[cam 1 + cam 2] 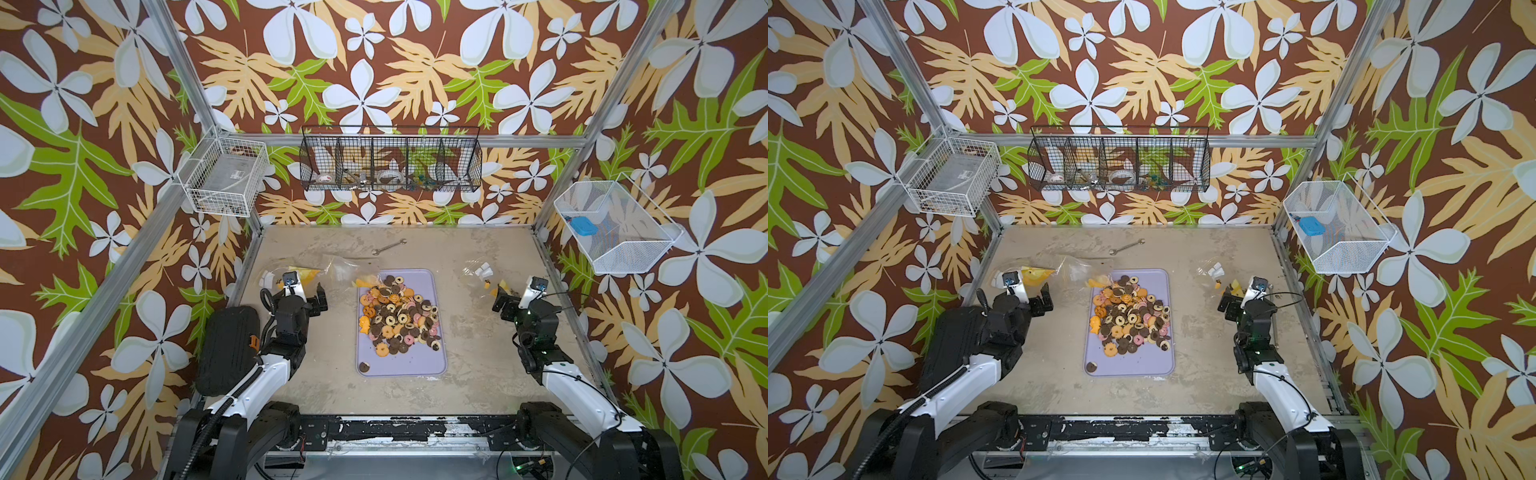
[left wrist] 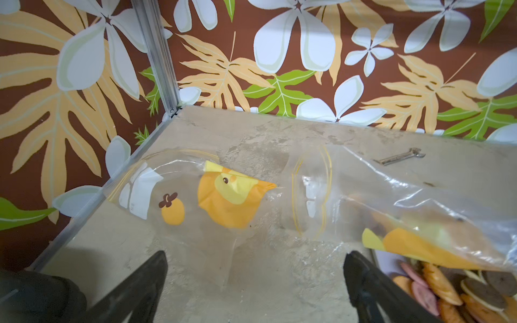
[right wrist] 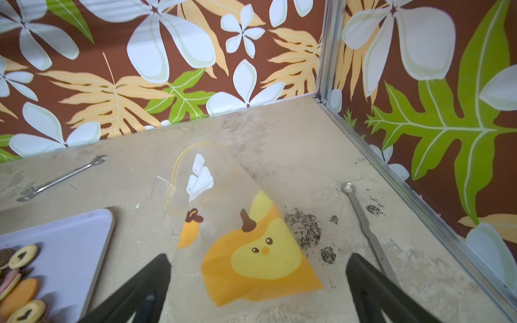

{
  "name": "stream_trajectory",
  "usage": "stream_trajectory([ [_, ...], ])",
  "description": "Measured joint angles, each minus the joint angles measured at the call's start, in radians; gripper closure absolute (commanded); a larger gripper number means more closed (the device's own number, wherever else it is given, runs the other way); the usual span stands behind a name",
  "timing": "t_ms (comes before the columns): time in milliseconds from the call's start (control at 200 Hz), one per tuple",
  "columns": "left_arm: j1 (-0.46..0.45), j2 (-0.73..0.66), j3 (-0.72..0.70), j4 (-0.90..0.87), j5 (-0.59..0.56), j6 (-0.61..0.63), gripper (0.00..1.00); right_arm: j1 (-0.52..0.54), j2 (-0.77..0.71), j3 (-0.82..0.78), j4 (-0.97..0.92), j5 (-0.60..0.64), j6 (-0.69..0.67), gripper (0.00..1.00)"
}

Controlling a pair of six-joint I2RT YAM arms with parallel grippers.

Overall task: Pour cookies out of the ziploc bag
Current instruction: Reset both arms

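Note:
The cookies [image 1: 399, 316] [image 1: 1129, 318] lie in a heap on a lavender tray [image 1: 432, 361] in both top views; one dark cookie [image 1: 364, 366] sits apart near the tray's front corner. Three clear ziploc bags with orange prints lie flat. One ziploc bag [image 2: 195, 195] is ahead of my left gripper [image 2: 256, 257], which is open and empty. Another [image 2: 419, 218] drapes over the tray's far corner. The last bag [image 3: 251, 251] lies under my right gripper [image 3: 258, 257], also open, its fingers apart on either side of the printed corner.
A wrench [image 1: 388, 246] lies near the back wall. A thin metal spoon [image 3: 363, 221] and dark crumbs [image 3: 305, 226] are on the table by the right wall. A black pad [image 1: 228, 349] stands beside the left arm. Wire baskets [image 1: 390, 162] hang on the walls.

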State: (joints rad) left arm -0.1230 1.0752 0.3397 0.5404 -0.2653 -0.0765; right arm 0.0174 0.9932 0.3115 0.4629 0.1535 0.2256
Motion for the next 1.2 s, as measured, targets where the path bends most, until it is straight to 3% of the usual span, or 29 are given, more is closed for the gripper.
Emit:
stream_trajectory([
  [280, 0.027, 0.227, -0.121, 0.322, 0.118, 0.048, 0.0, -0.004, -0.07, -0.187, 0.211, 0.003, -0.076, 0.0],
  [510, 0.03, 0.364, -0.197, 0.615, 0.108, 0.054, 0.0, -0.007, -0.029, -0.301, 0.439, -0.017, -0.122, 0.0],
  [851, 0.03, 0.38, -0.196, 0.723, 0.085, 0.051, 0.0, -0.011, 0.434, -0.219, 0.772, -0.023, -0.128, 0.0],
  [1201, 0.03, 0.383, -0.196, 0.733, 0.083, 0.051, 0.0, -0.003, 0.473, -0.122, 0.744, -0.049, -0.151, 0.0],
])
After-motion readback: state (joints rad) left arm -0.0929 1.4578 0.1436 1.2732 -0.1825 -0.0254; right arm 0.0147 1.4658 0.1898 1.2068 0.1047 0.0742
